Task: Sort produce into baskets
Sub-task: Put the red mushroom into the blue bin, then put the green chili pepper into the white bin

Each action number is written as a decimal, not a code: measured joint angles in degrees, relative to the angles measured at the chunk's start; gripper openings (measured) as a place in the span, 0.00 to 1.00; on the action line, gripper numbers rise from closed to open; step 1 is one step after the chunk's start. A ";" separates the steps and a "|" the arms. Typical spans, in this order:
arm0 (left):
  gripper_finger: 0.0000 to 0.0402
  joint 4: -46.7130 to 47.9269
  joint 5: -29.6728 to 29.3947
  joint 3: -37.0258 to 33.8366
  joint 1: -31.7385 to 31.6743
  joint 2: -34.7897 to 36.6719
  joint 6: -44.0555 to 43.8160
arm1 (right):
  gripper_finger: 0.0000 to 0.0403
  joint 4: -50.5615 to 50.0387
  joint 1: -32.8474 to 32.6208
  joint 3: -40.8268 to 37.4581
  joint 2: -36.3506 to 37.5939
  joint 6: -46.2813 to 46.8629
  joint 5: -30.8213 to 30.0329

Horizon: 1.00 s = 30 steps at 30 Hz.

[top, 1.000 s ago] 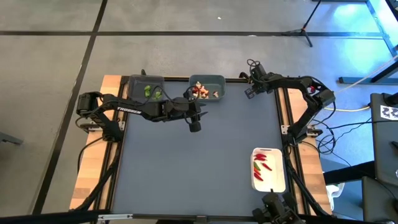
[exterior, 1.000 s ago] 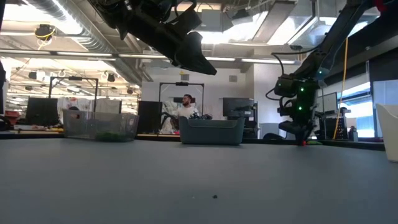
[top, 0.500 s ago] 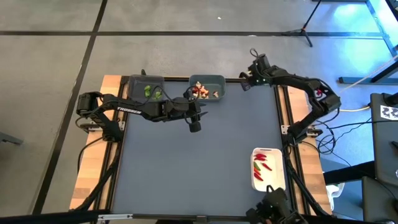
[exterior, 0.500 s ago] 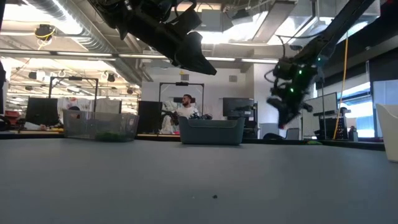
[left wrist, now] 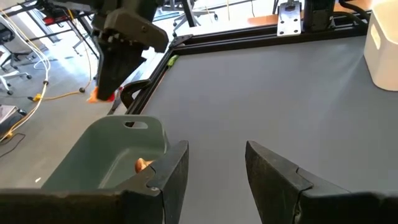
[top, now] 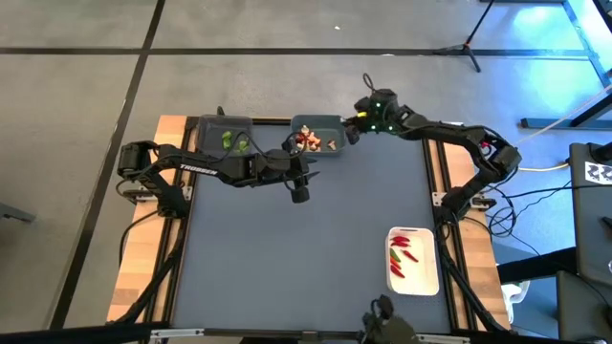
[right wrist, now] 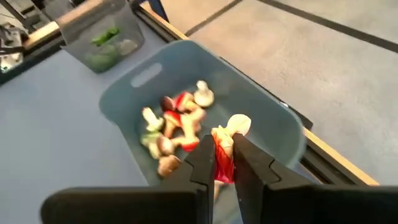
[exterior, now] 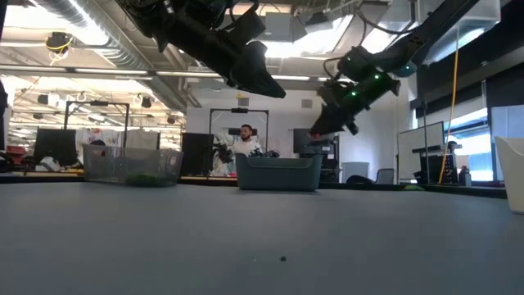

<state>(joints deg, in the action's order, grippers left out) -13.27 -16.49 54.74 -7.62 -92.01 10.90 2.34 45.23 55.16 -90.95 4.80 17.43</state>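
Grey matting covers the table, which carries three containers. Landmark: the grey-teal bin at the far edge. The dark grey bin stands just beside it on the left-arm side and holds green pieces. The white tray lies well apart from it, near the opposite edge, holding red chili pieces. The left gripper hovers just in front of the landmark bin, fingers apart, holding nothing. The right gripper hangs over that bin's rim, clamped on a red-and-white piece. Similar tan-white pieces lie inside the bin.
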 joint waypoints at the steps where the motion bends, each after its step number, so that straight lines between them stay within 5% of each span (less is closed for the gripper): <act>1: 0.38 -0.07 -0.01 0.00 0.00 0.00 0.00 | 0.10 0.98 -0.84 0.00 -0.19 0.72 -0.32; 13: 0.38 -0.10 -0.02 0.00 0.00 0.00 0.00 | 0.11 8.17 -7.85 0.02 -5.90 1.38 -6.91; 24: 0.39 0.02 0.00 0.00 0.00 0.01 -0.02 | 0.39 7.11 -7.73 0.02 -6.17 1.32 -7.84; 30: 0.39 0.25 0.00 0.00 0.00 0.00 -0.07 | 0.45 2.03 -7.73 0.02 -2.30 0.18 -10.56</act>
<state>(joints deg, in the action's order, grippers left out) -13.02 -16.49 54.74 -7.62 -92.01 10.83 4.37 37.50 55.18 -93.25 4.98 6.87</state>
